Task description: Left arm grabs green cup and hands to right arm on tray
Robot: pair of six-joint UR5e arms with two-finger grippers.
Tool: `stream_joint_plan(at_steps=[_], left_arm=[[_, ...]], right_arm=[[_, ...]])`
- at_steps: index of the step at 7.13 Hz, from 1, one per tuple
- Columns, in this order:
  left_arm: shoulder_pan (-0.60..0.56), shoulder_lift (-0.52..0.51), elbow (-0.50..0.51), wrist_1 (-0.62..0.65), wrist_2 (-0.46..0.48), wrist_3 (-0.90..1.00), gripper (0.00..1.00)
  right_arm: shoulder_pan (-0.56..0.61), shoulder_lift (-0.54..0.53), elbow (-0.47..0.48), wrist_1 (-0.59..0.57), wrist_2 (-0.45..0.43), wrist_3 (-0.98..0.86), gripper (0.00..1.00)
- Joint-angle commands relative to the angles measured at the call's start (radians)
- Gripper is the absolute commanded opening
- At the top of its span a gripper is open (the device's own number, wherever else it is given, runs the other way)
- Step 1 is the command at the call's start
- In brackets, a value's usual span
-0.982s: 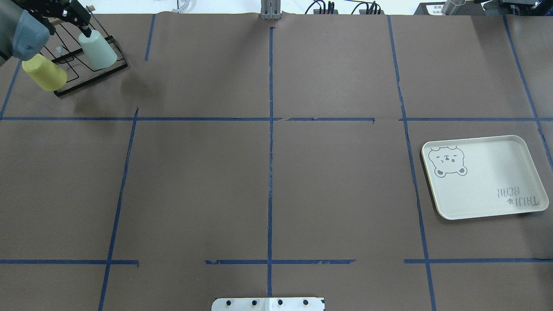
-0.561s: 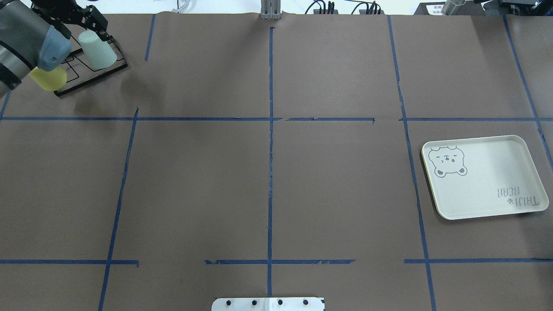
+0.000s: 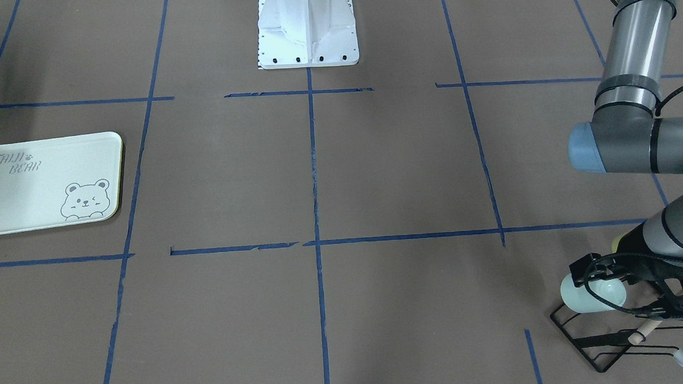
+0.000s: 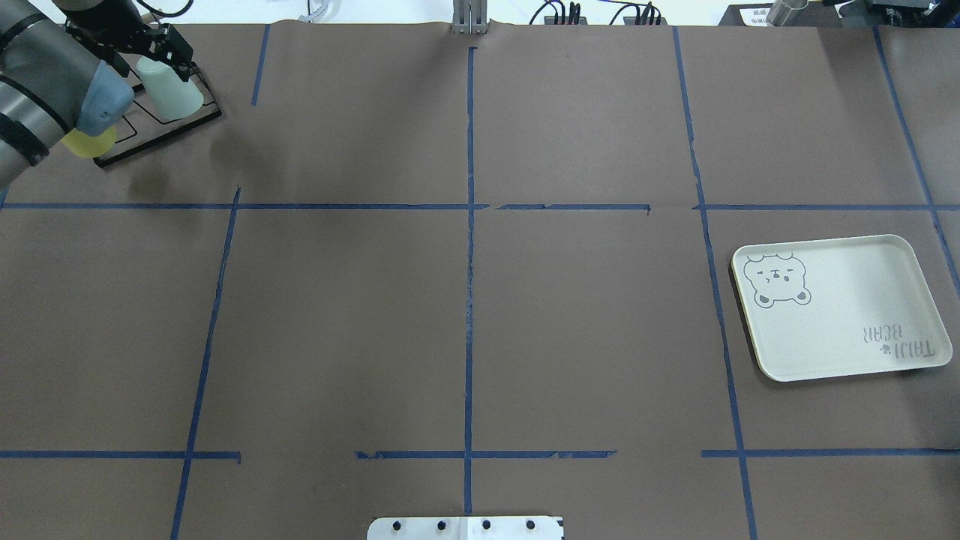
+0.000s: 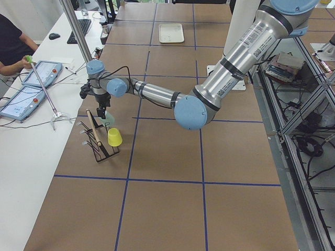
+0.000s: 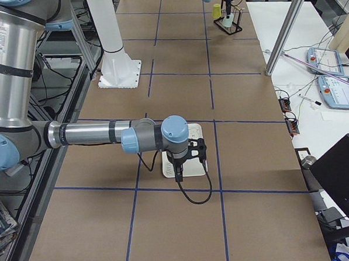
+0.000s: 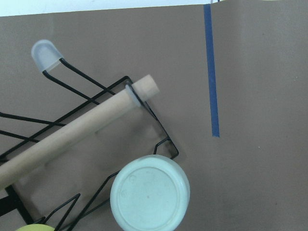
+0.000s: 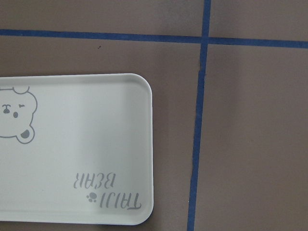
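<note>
The green cup (image 4: 174,94) hangs upside down and tilted on a black wire rack (image 4: 161,131) at the table's far left corner. In the left wrist view its round base (image 7: 150,195) faces the camera at the bottom edge. My left gripper (image 4: 154,64) is open at the cup's base end, with its fingers still short of the cup (image 3: 592,300). The tray (image 4: 847,315) with the bear drawing lies empty at the right. My right gripper (image 6: 178,176) hovers over the tray (image 8: 72,144), open.
A yellow cup (image 4: 88,142) sits on the same rack, partly hidden by my left arm's blue joint cap. A wooden dowel (image 7: 82,132) runs through the rack. A person sits at a side table with tablets (image 5: 39,73) beyond the rack.
My left gripper has moved right and down, closer to the green cup's base. The left arm now covers more of the yellow cup. The tray has not moved.
</note>
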Motion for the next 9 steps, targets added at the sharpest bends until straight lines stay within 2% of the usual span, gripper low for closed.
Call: stream_joint_plan(at_steps=[1, 9], left_arm=[[-0.001, -0.002, 0.020, -0.004, 0.000, -0.002, 1.00], [0.003, -0.042, 0.132, -0.096, 0.000, -0.009, 0.98]], right_arm=[[0.000, 0.000, 0.000, 0.000, 0.001, 0.000, 1.00], [0.000, -0.005, 0.005, 0.003, 0.024, -0.005, 1.00]])
